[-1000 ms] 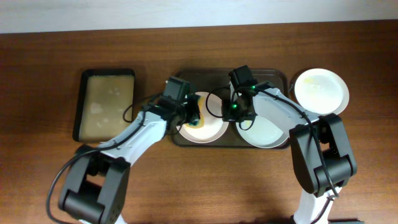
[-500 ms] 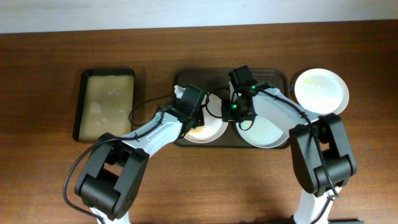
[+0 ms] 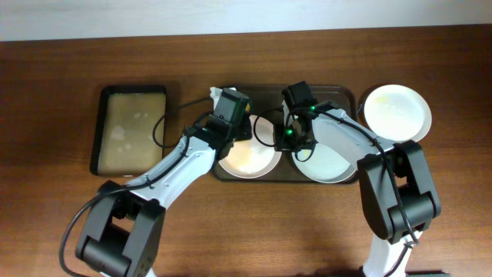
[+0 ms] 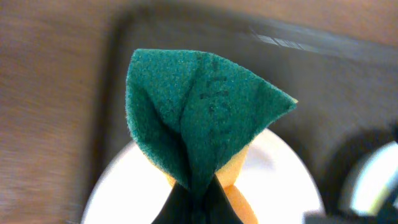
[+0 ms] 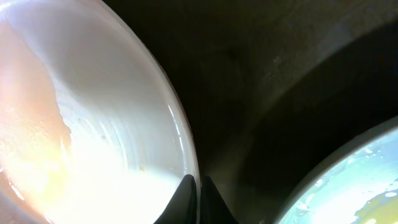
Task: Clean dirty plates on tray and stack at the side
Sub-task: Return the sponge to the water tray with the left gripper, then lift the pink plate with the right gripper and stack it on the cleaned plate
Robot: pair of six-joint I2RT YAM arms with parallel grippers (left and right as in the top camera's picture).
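The tray (image 3: pixel 344 95) holds a left plate (image 3: pixel 250 160) and a right plate (image 3: pixel 330 163). The left pincer (image 4: pixel 193 198) clamps a green-and-yellow sponge (image 4: pixel 205 118) above the left plate. The right pincer (image 5: pixel 199 185) pinches that plate's rim. A third plate (image 3: pixel 396 111) sits on the surface (image 3: pixel 307 231) beside the tray.

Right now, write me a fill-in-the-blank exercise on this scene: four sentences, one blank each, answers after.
1. The left gripper has its jaws shut on a green and yellow ____.
2. The number of plates lying in the tray is ____.
3. On the right gripper, the jaws pinch a plate by its ____.
4. In the overhead view, the third plate sits on the table to the ____ of the tray.

Missing words: sponge; two; rim; right.
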